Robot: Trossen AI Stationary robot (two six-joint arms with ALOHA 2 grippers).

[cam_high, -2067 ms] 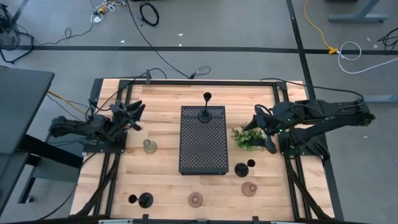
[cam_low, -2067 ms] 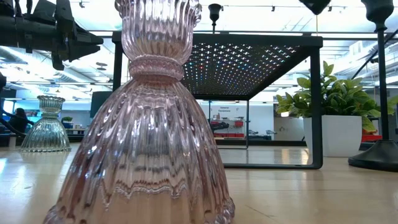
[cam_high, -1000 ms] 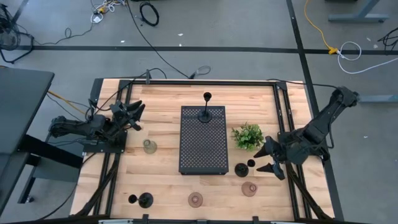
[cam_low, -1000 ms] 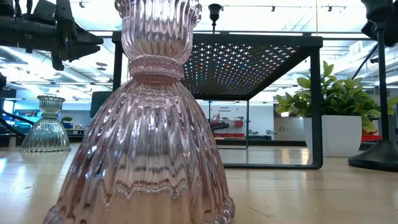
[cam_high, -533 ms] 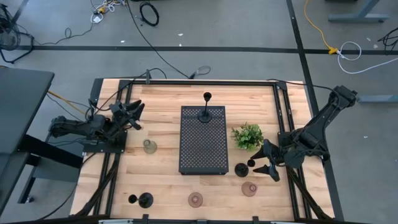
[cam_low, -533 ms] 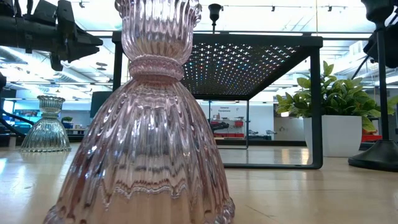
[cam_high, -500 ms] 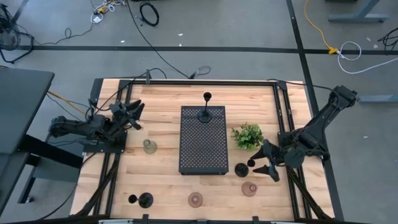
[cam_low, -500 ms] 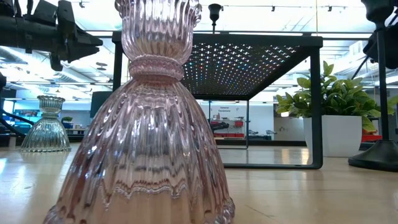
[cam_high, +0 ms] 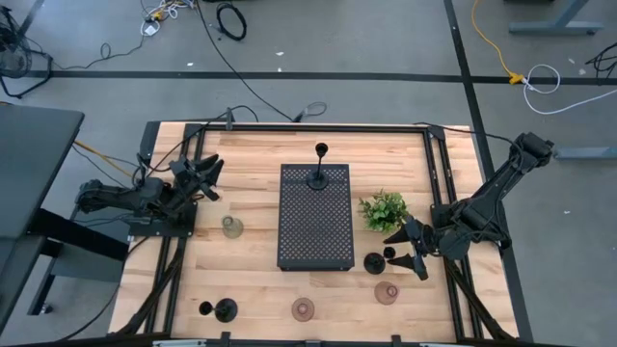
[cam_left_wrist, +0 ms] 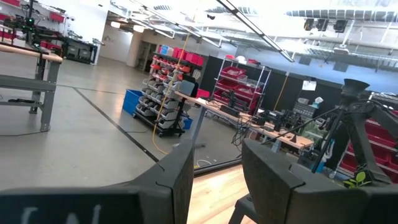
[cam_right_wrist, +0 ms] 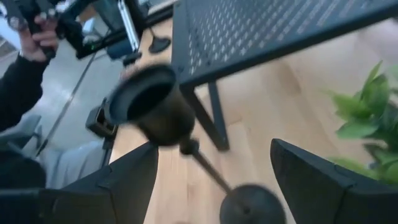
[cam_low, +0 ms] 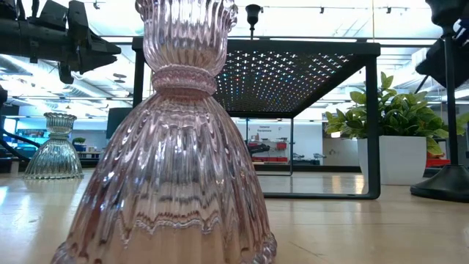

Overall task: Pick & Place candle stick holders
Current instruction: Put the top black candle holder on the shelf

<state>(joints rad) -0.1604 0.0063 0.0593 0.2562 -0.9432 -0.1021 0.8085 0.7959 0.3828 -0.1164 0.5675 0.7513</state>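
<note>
Plant (cam_high: 384, 210) and tray (cam_high: 314, 217) beside black holder (cam_high: 377, 261)

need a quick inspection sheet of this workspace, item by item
surface: wooden table, bare wood showing around the items
job's things: one black holder on the perforated tray; one black holder right of the tray; one black holder at the near left; greenish glass holder left of the tray; two pinkish glass holders near the front edge
clutter: green plant right of the tray
grippers: right gripper open, beside the black holder right of the tray, not gripping it; left gripper parked at the left edge, holding nothing
cables: loose cables on the floor behind the table
surroundings: person's hand in the right wrist view
</note>
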